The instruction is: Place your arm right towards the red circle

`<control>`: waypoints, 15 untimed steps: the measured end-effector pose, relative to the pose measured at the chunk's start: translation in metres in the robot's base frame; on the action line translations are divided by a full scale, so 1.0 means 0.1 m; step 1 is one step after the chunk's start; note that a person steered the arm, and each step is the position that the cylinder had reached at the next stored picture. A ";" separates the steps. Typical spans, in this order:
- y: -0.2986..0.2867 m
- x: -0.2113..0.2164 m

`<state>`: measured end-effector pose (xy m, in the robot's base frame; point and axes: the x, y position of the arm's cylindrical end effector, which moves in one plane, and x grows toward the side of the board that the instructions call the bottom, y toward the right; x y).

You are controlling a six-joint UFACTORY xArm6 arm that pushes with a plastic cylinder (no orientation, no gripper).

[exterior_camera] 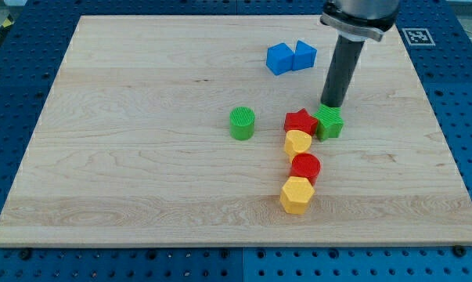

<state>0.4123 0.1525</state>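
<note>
The worktop [142,157] is a light wooden board resting on a blue perforated base [16,258]. Two blue blocks [290,57] sit touching each other near the view's top. A green cylinder [242,123] stands alone near the centre. To its right, a red star [300,121] touches a green block [329,123], apparently star-shaped. Below the star, a column runs down: yellow block [297,142], red circle [305,167], yellow hexagon [297,195].

Bright, even overhead light fills the sharp, undistorted picture, with only short soft shadows beneath the blocks, a faint sheen on the pale wooden board [142,157], and no glare or blur
</note>
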 end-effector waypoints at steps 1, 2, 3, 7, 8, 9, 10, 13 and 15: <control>0.28 0.01; 0.35 0.09; 0.35 0.26; 0.34 0.94; 0.29 1.01; 0.28 1.03; 0.22 1.03; -0.03 1.03; -0.06 1.00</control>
<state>0.5124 0.1469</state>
